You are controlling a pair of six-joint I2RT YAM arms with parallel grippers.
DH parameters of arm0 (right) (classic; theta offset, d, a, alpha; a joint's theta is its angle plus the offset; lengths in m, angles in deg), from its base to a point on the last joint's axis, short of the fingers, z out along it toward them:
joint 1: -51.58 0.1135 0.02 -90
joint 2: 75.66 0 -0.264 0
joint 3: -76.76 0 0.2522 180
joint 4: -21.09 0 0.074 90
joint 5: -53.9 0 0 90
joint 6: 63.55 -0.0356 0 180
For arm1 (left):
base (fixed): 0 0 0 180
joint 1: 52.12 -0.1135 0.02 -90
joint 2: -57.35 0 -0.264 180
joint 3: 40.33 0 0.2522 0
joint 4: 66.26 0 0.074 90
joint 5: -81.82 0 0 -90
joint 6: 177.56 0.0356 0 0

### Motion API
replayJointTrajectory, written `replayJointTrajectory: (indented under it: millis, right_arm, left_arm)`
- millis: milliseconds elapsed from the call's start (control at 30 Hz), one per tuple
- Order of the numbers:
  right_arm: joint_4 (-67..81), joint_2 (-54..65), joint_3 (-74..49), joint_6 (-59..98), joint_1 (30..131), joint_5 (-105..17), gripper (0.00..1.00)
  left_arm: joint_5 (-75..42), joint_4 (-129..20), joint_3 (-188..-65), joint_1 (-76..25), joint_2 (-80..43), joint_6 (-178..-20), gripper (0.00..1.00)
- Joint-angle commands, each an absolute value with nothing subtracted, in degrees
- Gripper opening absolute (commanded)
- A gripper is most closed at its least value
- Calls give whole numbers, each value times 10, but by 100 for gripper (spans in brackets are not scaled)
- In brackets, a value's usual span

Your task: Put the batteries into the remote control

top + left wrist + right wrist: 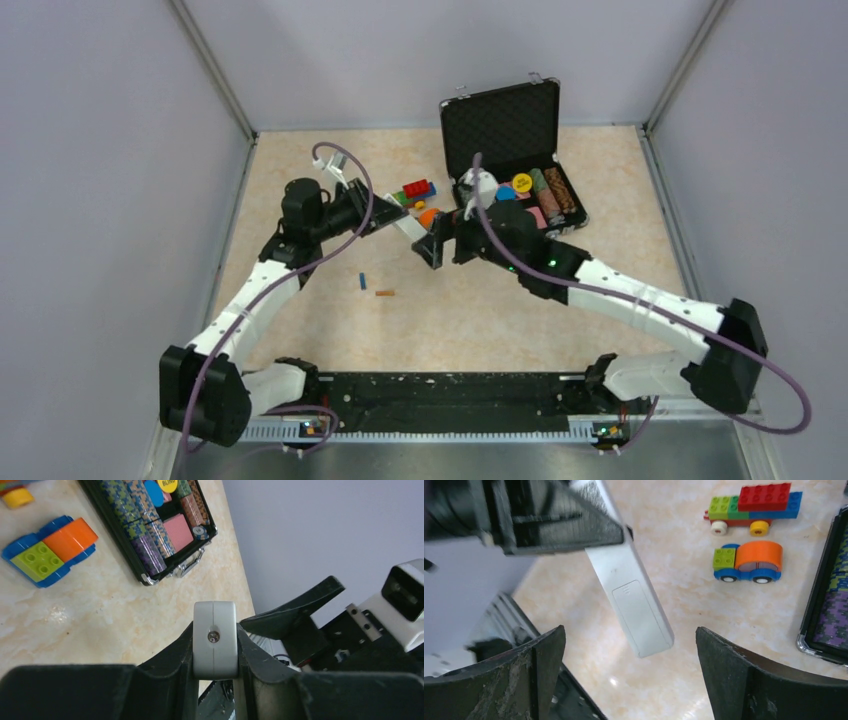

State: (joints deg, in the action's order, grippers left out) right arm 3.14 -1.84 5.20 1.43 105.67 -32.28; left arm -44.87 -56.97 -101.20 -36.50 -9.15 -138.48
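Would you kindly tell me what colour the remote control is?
The remote control is white, seen best in the right wrist view.

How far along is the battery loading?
Done: nothing loaded yet. In hand: the left gripper clamps one end of the remote control, and the right gripper stands open around the other end, not touching. Its battery cover looks still on. Left: remove the cover, then fetch the blue battery and orange battery from the table.

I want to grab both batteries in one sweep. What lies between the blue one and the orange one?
Nothing: only bare tabletop separates the blue battery and the orange battery, seen in the top external view.
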Motion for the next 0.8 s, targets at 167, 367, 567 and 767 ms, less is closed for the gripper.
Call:
replayJointTrajectory:
  millis: [167,367,567,767]
  right_arm:
    - [116,-99,82,-385,949,-433,90]
    - [176,-54,71,-490,949,-489,97]
    - [216,-19,52,-529,950,-504,94]
    - [248,16,46,-547,959,-526,79]
  left_arm:
    - [-468,-587,-1069,-402,-49,-1449,0]
    - [-457,-552,-1104,-403,-44,-1531,0]
    - [-461,-561,-1092,-403,-37,-1591,0]
    - [-463,-584,-1084,-403,-30,-1620,0]
